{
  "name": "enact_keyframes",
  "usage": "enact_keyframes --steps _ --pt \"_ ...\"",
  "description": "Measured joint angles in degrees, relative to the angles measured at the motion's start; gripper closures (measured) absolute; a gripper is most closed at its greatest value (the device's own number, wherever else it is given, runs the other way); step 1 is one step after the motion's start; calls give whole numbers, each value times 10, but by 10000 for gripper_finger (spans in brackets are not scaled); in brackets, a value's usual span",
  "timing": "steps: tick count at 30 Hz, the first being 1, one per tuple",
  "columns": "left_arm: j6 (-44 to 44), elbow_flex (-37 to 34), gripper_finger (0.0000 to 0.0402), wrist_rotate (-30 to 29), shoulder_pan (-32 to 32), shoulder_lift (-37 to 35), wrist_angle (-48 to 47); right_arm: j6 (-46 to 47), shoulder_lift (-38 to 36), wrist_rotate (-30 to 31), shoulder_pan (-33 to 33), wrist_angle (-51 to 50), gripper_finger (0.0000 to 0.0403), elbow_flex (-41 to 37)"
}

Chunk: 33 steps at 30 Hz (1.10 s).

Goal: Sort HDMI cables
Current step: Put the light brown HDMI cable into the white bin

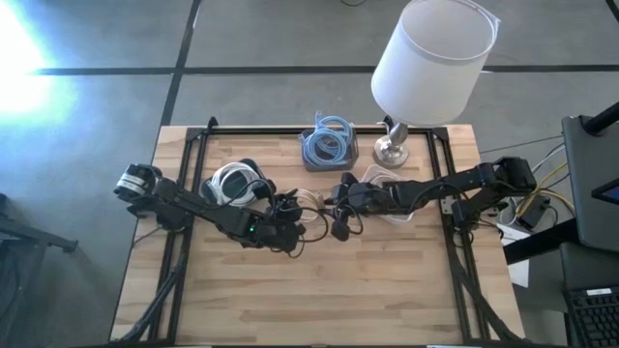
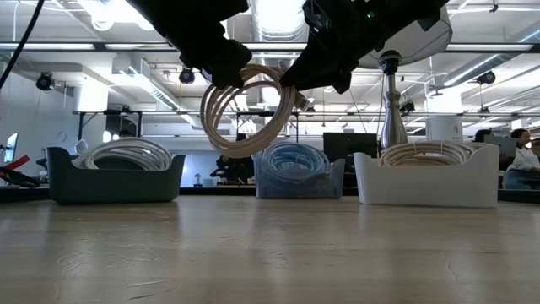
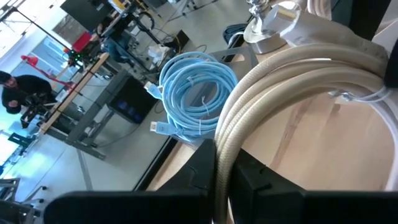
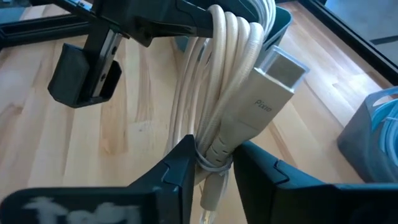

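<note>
A beige HDMI cable coil [image 2: 249,110] hangs upright in the air over the table's middle, between my two grippers. My left gripper [image 1: 290,211] is shut on its left side and my right gripper [image 1: 338,198] is shut on its right side. Along the far side stand three bins: a dark grey one [image 2: 114,177] with white coils, a clear one [image 2: 295,173] with light blue coils [image 3: 196,93], and a white one [image 2: 426,177] with beige coils. My left gripper pinches the coil's bundled strands [image 3: 222,155] between its two fingers, at the loop's upper left [image 2: 226,83]. The fingers lie across the strands. The coil hangs below them, clear of the table. My right gripper pinches the bundle where a clear tie and the plug's beige neck [image 4: 214,155] lie together, at the loop's upper right [image 2: 287,89]. Its fingers [image 4: 180,168] slant down and lie across the strands. The beige plug [image 4: 264,102] sticks out beyond the fingers.
A lamp with a white shade [image 1: 435,48] and a metal foot [image 1: 392,147] stands at the far right, beside the blue bin. The near half of the wooden table [image 1: 319,290] lies bare. A black frame [image 1: 179,222] runs along the table's sides.
</note>
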Motion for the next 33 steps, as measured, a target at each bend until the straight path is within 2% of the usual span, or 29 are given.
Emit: enact_keyframes --steps 7,20,28,33 --pt "-5 -1 367 6 0 0 3 -3 -2 0 0 -10 340 0" --pt "-25 -5 280 57 -1 0 13 -2 -41 38 0 -79 345 2" --pt "-28 -5 253 55 -1 0 13 61 -84 135 1 -181 346 2" --pt "-28 -5 248 52 0 0 12 93 -117 141 2 -238 346 2"
